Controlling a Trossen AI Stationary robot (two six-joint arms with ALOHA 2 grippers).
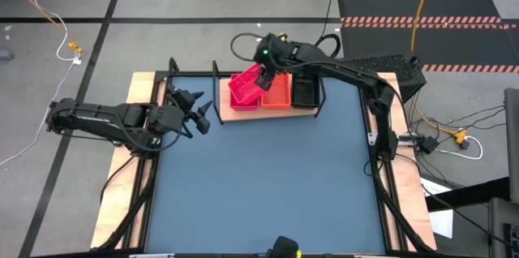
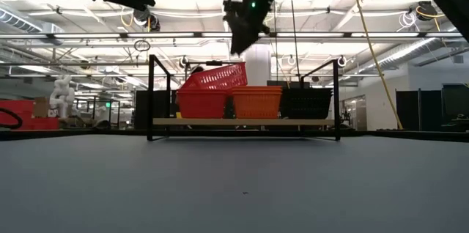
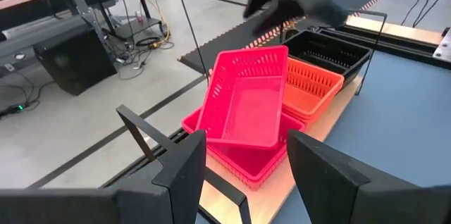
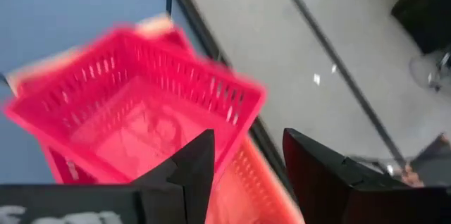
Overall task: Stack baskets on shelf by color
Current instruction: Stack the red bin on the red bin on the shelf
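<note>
Right gripper [image 1: 265, 77] hangs above the middle of the light wooden shelf [image 2: 245, 121] in its thin black wire frame, fingers [image 4: 195, 162] spread apart with nothing between them, just beside the raised rim of a pinkish-red plastic mesh basket [image 1: 243, 86]. That basket lies tilted and skewed on top of the pinkish-red stack [image 2: 201, 102], not nested flat. Next along the shelf sit the orange mesh baskets [image 2: 257, 102], then the black mesh baskets [image 2: 306, 102] at the far end. Left gripper [image 1: 200, 112] hovers over the blue-grey surface [image 1: 268, 185] near the shelf's left end, fingers [image 3: 184, 175] wide and empty.
</note>
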